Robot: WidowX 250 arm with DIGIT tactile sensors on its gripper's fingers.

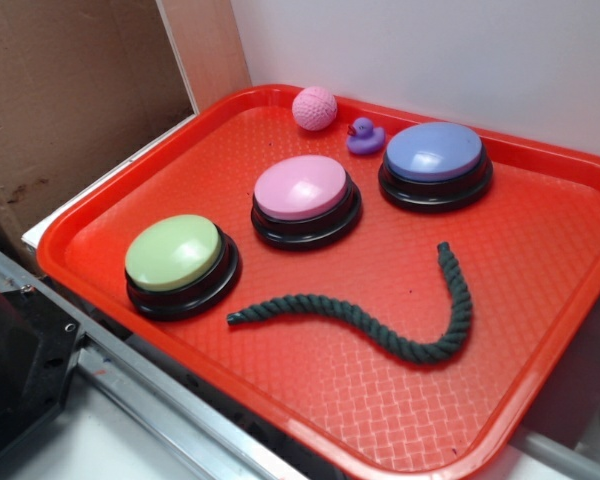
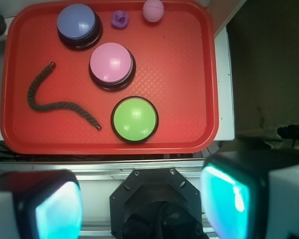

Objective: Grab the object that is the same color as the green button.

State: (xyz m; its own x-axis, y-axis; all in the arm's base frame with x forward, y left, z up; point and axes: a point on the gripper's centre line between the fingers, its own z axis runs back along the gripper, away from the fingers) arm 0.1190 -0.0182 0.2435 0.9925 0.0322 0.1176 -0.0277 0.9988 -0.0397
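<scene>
The rope (image 1: 380, 325) is dark green, twisted in thick strands, and lies loose on the near half of the red tray (image 1: 540, 330); in the exterior view it runs from a thin end just right of the green button (image 1: 175, 255), dips toward the near rim, then hooks up to a blunt end pointing at the far right; it touches no button. From the wrist view the same rope (image 2: 50, 102) shows as a dull grey-brown S on the tray's (image 2: 189, 74) left half, its colour hard to read there; one end stops near the green button (image 2: 134, 119), apart from it.

The green button's dome is pale yellow-green on a black base; the wrist view makes it far brighter. The tray's far right corner is cut off by the exterior frame; the black mount at the lower left of that view is mostly out of frame.

One rope; three buttons in a diagonal row, green, then the pink button (image 1: 302, 190), then the blue-purple button (image 1: 435, 155); one pink ball (image 1: 314, 107) and one purple duck (image 1: 365, 135) near the far rim, close together.

The gripper (image 2: 139, 199) hangs off the tray's edge; its two pads (image 2: 57, 209) sit wide apart, blurred at the frame's lower corners, holding nothing.
</scene>
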